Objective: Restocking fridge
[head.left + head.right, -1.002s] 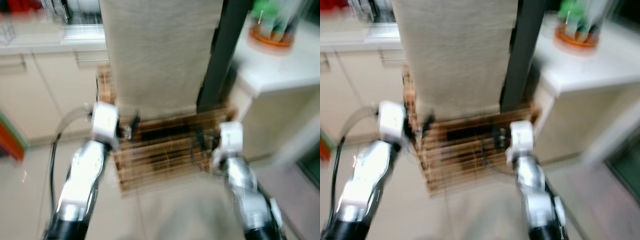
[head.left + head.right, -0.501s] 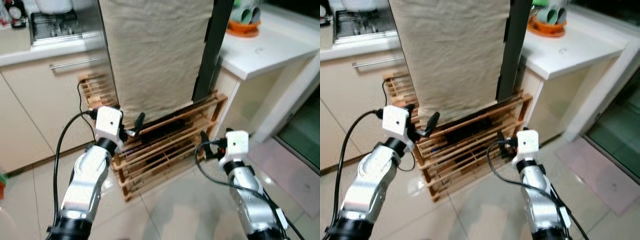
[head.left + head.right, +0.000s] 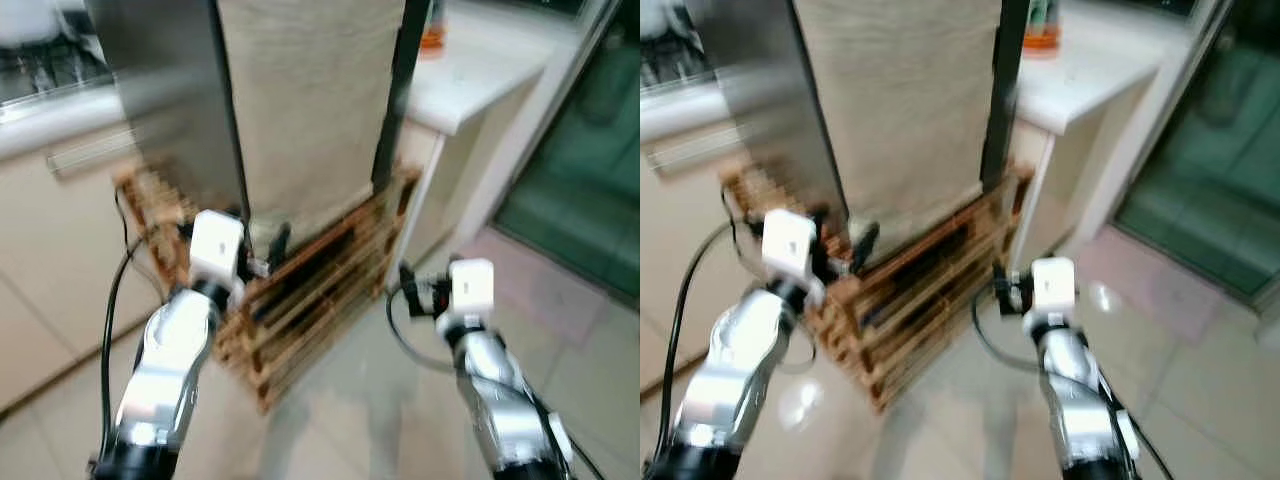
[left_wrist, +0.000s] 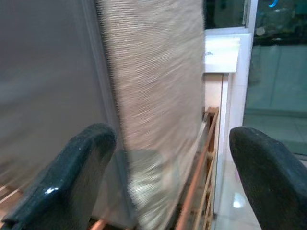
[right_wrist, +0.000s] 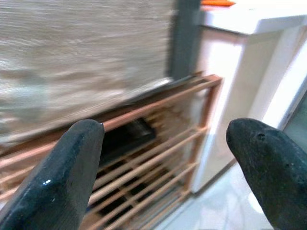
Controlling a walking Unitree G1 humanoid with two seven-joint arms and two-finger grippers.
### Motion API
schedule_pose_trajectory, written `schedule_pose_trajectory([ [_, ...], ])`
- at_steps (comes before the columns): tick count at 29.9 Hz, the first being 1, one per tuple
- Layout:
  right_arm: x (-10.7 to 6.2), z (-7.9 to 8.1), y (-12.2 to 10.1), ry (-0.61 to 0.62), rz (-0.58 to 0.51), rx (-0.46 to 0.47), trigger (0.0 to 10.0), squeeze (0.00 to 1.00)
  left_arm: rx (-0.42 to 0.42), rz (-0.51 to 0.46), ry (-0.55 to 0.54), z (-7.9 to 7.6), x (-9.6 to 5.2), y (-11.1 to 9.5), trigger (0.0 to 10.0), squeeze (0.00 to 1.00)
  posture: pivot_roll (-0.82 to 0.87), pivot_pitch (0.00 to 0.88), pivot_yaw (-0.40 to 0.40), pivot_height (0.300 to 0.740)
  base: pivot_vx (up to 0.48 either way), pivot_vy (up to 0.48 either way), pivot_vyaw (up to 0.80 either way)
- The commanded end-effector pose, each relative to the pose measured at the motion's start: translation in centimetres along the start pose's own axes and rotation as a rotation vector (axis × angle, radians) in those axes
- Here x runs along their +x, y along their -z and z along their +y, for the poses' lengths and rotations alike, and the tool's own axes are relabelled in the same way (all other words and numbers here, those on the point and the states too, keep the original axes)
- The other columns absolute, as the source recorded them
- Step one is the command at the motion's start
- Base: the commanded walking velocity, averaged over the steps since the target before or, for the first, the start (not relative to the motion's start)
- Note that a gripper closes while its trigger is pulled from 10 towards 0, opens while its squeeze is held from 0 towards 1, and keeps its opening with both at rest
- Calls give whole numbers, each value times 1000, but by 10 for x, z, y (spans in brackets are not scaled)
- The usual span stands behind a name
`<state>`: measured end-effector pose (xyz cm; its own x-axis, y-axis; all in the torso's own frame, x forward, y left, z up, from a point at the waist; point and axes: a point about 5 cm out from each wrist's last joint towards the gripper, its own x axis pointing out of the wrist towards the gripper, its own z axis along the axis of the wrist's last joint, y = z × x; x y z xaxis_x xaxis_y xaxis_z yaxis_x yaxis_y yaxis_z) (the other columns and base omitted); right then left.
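Blurred head views of a kitchen corner. Top centre of the frame: a tall appliance, likely the fridge, with a grey metal side (image 3: 170,90) and a beige woven cloth (image 3: 310,100) hanging down its front; dark vertical post (image 3: 395,90) along the cloth's right edge. Below the cloth, middle of the frame: a low slatted wooden rack (image 3: 310,300) standing on the pale tiled floor (image 3: 350,400), a dark flat thing on one of its shelves, too smeared to name. Upper right: a white countertop (image 3: 470,75) with an orange-based item (image 3: 1038,40) at the top edge. Far right: greenish glass door (image 3: 580,170). Upper left: cream cabinet front with a bar handle (image 3: 85,155).

Left gripper (image 3: 270,245) raised at centre left, just before the cloth's lower hem and the rack's top; in the left wrist view black fingers (image 4: 72,177) spread wide, nothing between them, cloth and grey side straight ahead. Right gripper (image 3: 405,285) at centre right, near the rack's right end; in the right wrist view black fingers (image 5: 67,172) likewise wide apart and empty, rack slats and white countertop leg beyond. Black cable (image 3: 108,330) looping beside the left silver arm.
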<state>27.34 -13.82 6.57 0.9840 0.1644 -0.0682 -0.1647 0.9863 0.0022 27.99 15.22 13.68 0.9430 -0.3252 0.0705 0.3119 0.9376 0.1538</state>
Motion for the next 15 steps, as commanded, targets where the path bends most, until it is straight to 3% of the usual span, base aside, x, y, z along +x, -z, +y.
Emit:
schedule_pose_trajectory([
  [1,2,-2,-6,-3,-27,-6,10000,0,-2,-23,7,0,2,-5,10000,0,29,0,-17,740,0,465,-587],
  [6,2,-4,-8,11,-40,-18,10000,0,21,-10,-16,2,3,-4,10000,0,32,0,-17,740,0,94,-571],
  [15,4,-2,-9,7,-46,-34,10000,0,27,-49,11,-1,6,-12,10000,0,27,0,-14,740,0,0,0],
])
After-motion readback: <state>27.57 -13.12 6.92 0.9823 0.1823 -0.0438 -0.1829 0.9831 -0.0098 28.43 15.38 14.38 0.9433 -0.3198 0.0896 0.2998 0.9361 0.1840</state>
